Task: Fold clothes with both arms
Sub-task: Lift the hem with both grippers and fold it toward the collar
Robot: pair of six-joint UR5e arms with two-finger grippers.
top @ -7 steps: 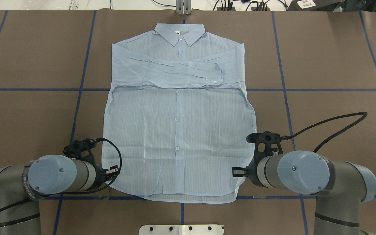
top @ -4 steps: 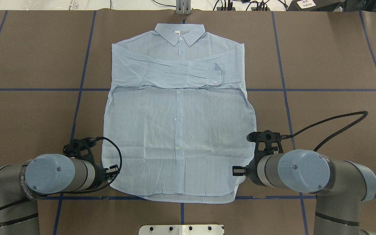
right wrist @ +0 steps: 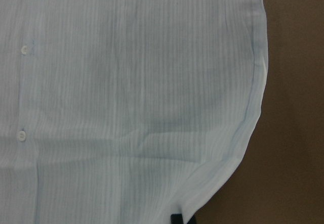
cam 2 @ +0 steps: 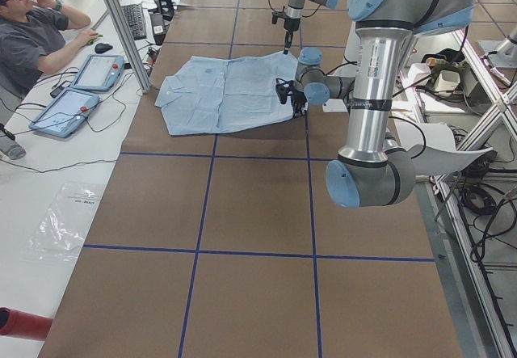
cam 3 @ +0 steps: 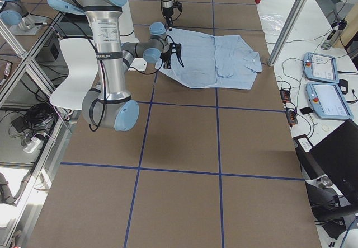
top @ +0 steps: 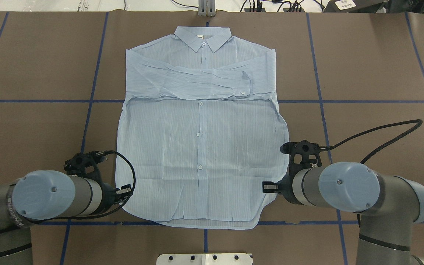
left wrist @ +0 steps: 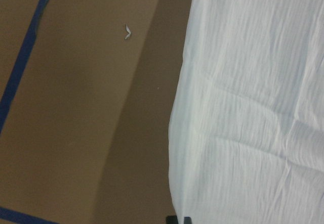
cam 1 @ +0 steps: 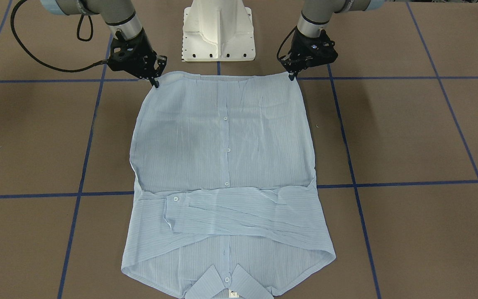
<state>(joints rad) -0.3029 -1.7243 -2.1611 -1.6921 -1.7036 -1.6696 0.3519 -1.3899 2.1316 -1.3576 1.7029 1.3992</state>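
Shirt (top: 201,147): one, flat on table (top: 363,73) except for the lifted hem end; two claws, left gripper (cam 1: 293,75) and right gripper (cam 1: 156,82), each pinched tight on a hem corner.

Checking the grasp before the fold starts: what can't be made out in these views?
1. Front view: how many layers of the shirt the left hand and right hand pinch; too small to tell.
2. Wrist views: fingertips cut off by the bottom edge.
3. Overhead view: buttons under the folded sleeve, hidden by it.
4. Overhead view: collar label print, too small.
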